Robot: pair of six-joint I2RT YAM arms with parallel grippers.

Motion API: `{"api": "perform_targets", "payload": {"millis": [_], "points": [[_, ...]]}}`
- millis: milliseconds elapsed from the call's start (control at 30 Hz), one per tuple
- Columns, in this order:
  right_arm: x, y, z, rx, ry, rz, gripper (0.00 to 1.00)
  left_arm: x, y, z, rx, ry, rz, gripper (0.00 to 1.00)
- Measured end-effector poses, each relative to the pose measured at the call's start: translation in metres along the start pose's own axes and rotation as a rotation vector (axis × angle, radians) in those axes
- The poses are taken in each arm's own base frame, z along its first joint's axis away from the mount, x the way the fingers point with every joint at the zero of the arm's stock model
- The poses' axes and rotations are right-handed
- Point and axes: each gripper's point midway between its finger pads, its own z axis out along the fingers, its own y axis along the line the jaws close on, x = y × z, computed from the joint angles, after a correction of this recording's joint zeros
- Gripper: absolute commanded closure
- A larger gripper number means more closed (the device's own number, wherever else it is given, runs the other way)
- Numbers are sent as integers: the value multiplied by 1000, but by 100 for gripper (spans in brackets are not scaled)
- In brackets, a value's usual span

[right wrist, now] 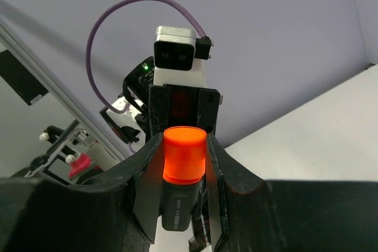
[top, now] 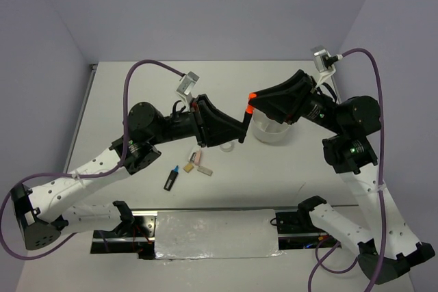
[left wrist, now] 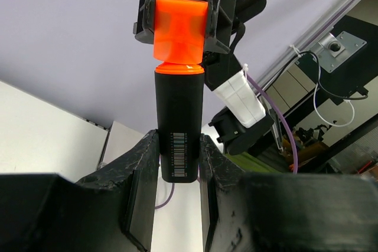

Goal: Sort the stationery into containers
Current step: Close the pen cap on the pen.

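Two grippers are shown clamped on one object, which is held in the air between them. The left gripper [left wrist: 179,172] is closed narrowly on the black barrel of the orange-tipped marker [left wrist: 179,116], near its butt end. The right gripper [right wrist: 184,163] is closed narrowly on the orange cap [right wrist: 184,153] at the opposite end. The marker's long axis is laid crosswise to the two grippers, each reaching it from the side. A straight pull apart would, it is judged, either free the cap or pass the marker to one arm. In the overhead view the white tub [top: 270,131] is seen on the table [top: 226,76] just beside the right gripper, whose arm is the nearer to it. A blue-tipped marker [top: 171,178] and a pink eraser [top: 197,160] are seen lying on the table near the left arm, outside the tub. A barcode [left wrist: 179,151] is printed on the barrel, but its digits are too small to be read, and no brand name can be made out.
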Motion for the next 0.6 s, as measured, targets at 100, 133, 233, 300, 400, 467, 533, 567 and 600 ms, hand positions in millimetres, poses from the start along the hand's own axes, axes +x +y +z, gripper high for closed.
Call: {"api": "perform_targets", "payload": {"millis": [100,133,233,300,400,467,533,567,600], "points": [[2,0,-1,-19,-14,14,62,1,2,1,-1,1,4,100],[3,0,-1,-27,-20,18,62,1,3,2,-1,1,8,100],[5,-1,-1,-58,-44,39,60,1,5,6,7,2,14,100],[4,0,-1,-66,-54,44,59,1,6,10,16,5,16,100],[2,2,-2,-76,-61,38,56,-2,5,15,35,-1,25,100],[5,5,-3,-87,-45,38,55,-6,2,17,46,-13,36,100],[7,7,-4,-96,-30,36,52,-11,-2,18,55,-23,48,100],[9,8,-5,-97,-23,31,52,-14,-4,19,59,-28,54,100],[10,8,-5,-96,-17,27,51,-16,-6,19,63,-32,64,100]]}}
